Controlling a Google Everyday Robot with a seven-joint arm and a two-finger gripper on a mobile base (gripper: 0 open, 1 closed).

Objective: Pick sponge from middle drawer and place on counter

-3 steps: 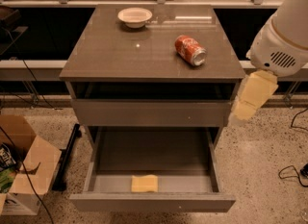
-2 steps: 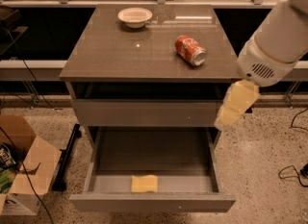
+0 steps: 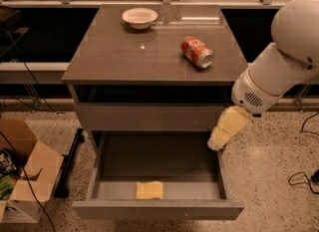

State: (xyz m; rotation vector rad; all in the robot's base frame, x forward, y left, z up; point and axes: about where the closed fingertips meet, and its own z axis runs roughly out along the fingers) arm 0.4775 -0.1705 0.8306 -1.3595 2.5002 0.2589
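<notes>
nearest you, the sponge [image 3: 149, 189] lies flat just behind the front of the middle drawer [image 3: 159, 209], which stands open so you can reach in; the gripper [image 3: 215, 144] hangs by the drawer's right rear corner, well apart from the sponge; whether it is spread or closed you cannot tell; beyond, the counter [image 3: 119, 52] bears a tipped soda can [image 3: 197, 52] and a bowl [image 3: 140, 17].
</notes>
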